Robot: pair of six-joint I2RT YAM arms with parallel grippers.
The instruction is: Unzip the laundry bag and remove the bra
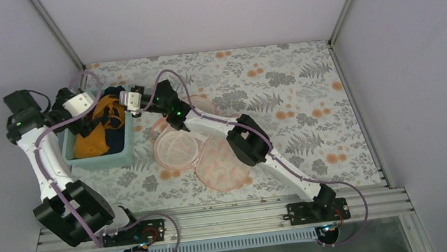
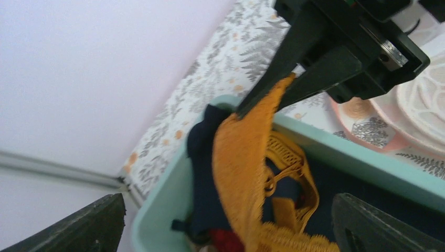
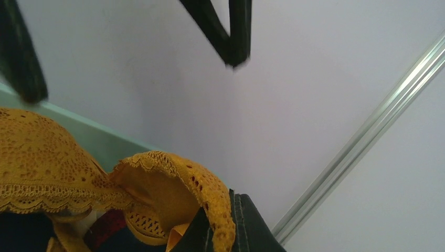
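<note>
Here, the counter (image 1: 308, 103) is covered with a grey leaf and orange flower cloth. The laundry bag (image 1: 222, 164) lies on it left of the middle, nearer the near edge than the far one. It is spread open in round flaps: one shows the pale quilted lining face up, and the one beside it shows the pink printed side. The right arm crosses above the bag.

Just beside the bag, against the left edge of the counter, stands a teal bin (image 1: 100, 160). The bra (image 1: 91, 142) is in this bin and not in the bag. Its mustard lace lies on top of navy clothes (image 2: 207, 173), and a scrap of red shows beneath it.

The right end effector (image 2: 265, 105) is over the bin's far right corner. Its two black fingers are closed on a lace edge of the bra, which stands up from the pile to meet them. The left end effector (image 1: 96, 119) hangs over the bin from the left side. Its fingers (image 2: 99, 223) are spread wide apart and grip nothing, and the bra lies below the gap between them.
</note>
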